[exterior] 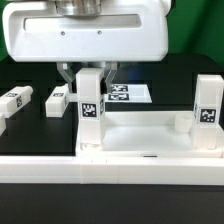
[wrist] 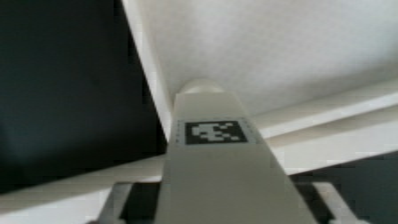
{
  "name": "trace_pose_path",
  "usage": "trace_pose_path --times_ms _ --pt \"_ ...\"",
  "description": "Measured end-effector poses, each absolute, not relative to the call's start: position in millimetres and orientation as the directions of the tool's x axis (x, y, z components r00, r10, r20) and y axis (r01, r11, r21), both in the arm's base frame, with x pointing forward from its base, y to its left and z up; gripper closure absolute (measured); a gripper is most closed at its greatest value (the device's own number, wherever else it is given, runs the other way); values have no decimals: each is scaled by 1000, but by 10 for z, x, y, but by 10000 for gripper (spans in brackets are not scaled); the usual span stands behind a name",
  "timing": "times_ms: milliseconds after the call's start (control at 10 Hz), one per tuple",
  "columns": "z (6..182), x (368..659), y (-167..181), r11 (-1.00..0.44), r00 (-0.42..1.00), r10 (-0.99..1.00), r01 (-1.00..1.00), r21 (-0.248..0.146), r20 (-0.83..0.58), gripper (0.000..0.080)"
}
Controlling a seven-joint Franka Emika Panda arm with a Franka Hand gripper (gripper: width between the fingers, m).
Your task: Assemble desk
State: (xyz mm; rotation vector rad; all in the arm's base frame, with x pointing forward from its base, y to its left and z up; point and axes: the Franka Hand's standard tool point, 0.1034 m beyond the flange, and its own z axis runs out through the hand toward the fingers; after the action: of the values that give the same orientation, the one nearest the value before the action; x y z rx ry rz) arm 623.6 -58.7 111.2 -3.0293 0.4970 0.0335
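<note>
The exterior view sits low and close to the black worktop [exterior: 40, 135] and faces only slightly downward across it at the arm. It is so near that the arm's white housing [exterior: 85, 35] fills the upper part of the frame and the desk top [exterior: 150, 143] spans the lower right. The wrist view rides on the arm and looks steeply down between the fingers [exterior: 67, 73], very close, along the upright leg [wrist: 217, 150]. Both views share that tagged leg, a stretch of the desk top and the dark worktop beside it.
</note>
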Motion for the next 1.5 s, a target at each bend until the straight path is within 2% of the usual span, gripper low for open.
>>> trace_pose_path --times_ms 700,1400,1500 --pt "1108 6237 -575 -710 711 -701 -703 -45 -59 509" --pt "1102 6239 -550 -415 416 -906 -909 -28 -81 509" --pt "1101 6239 -545 -416 417 -905 -909 -28 -81 509"
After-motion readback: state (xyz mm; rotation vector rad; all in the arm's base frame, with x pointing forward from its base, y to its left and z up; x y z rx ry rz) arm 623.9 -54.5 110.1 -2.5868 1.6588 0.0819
